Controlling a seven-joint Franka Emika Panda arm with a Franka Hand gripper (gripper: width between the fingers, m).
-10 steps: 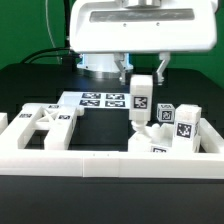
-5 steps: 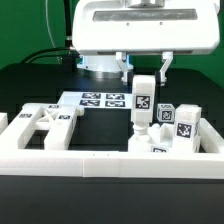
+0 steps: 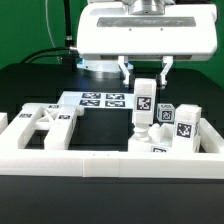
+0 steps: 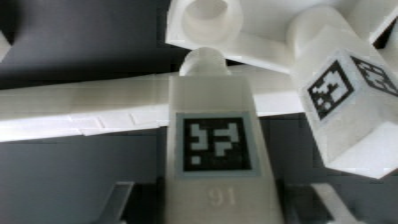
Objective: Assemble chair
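Frame piece (image 3: 46, 121): you'll find it lying flat to the exterior view's left of the marker board (image 3: 103, 100).
Gripper (image 3: 144, 80): clamped on the leg (image 3: 143, 103), just off the marker board's edge on the exterior view's right.
Leg: upright in the jaws, tag facing you, lower end over a slab (image 3: 150, 147).
Blocks (image 3: 178, 122): farther from the marker board on that same side; you can't tell whether they touch the leg.
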